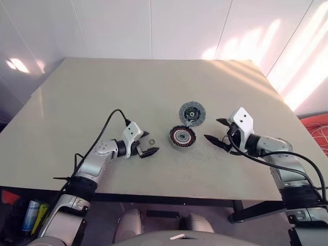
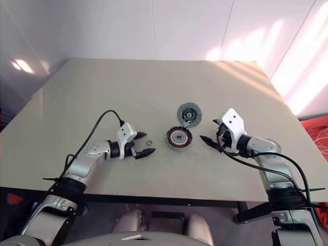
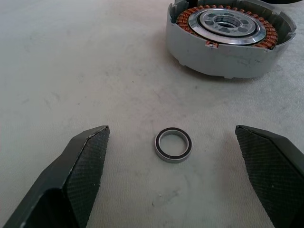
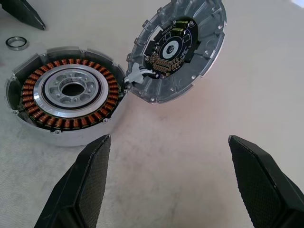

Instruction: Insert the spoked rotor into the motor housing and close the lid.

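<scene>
Left eye view showed the beige tabletop [image 1: 102, 92] with the motor housing [image 1: 182, 137] lying just right of the frame's centre, its copper windings facing up around a silvery centre. The lid [image 1: 192, 113] lay just above and right of it in the frame, inner face up with a dark ringed board, its edge touching or nearly touching the housing; in the right wrist view a small grey tab sat where the two met. A small ring [image 1: 151, 142], silver with a dark rim, lay flat on the tabletop left of the housing, apart from it.

The left claw [image 1: 148, 144] sat at lower centre-left, its two black fingers spread wide and holding nothing; in the left wrist view the small ring [image 3: 173, 144] lay between the fingertips [image 3: 90, 142], touching neither. The right claw [image 1: 216, 134] sat right of the housing, likewise wide open and empty, pointing toward the housing and lid.
</scene>
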